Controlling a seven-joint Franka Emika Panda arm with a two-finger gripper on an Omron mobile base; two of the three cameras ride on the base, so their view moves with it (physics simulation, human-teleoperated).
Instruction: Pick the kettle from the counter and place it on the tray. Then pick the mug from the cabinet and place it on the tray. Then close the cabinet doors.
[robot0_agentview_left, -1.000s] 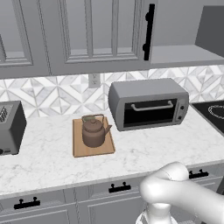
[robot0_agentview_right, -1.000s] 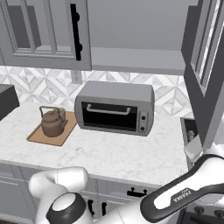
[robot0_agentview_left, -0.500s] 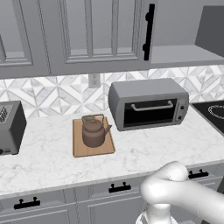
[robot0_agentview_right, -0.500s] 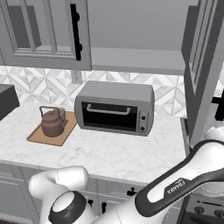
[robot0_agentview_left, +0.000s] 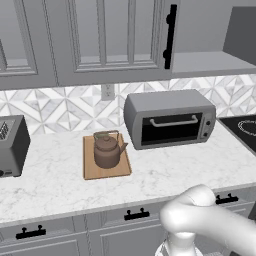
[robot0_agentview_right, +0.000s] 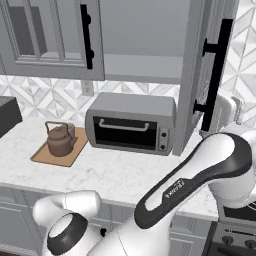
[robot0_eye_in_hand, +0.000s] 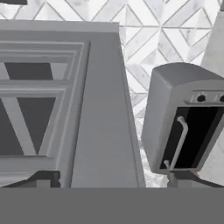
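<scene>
We see the kettle (robot0_agentview_left: 107, 150) sitting on the tray (robot0_agentview_left: 90, 170) w/ the mug (robot0_agentview_right: 70, 131) just behind it, left of the toaster oven (robot0_agentview_left: 170, 118), only the right cabinet door (robot0_agentview_right: 209, 75) open, and our gripper (robot0_eye_in_hand: 112, 181) fingers spread apart by the right door.

base views share counter (robot0_agentview_left: 165, 172), hand view perhaps rolled

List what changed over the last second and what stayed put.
In the right base view the arm swung up and in from the right edge, toward the open right cabinet door. Nothing was grasped or released, as far as the views show. The kettle stayed on the tray, with the mug behind it; the toaster oven and the left door did not move.
</scene>
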